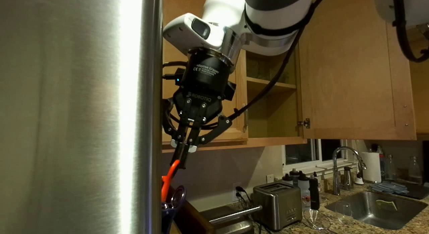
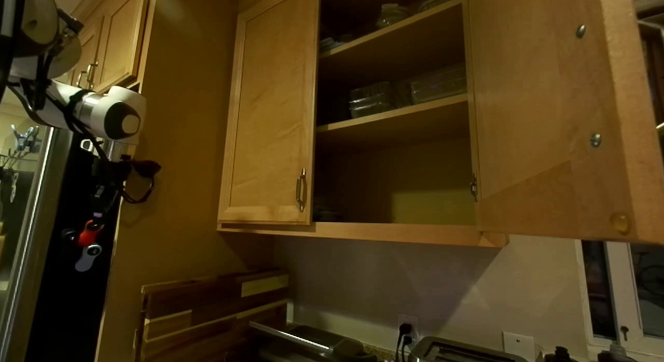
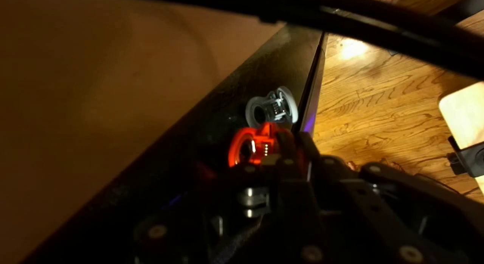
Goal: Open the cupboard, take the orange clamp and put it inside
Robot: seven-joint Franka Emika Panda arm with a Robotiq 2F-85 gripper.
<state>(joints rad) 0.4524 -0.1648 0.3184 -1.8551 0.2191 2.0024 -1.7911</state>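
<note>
While the cupboard (image 2: 394, 232) stands open, the claw (image 1: 178, 163) pinches the clamp (image 2: 89, 235).
I judge it light, stiff, best held by the handle (image 1: 173, 168).

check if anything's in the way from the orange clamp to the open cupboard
Likely yes: in an exterior view the wooden side panel and the closed door lie between the orange clamp and the open part of the cupboard. The open door hangs beyond it.
</note>
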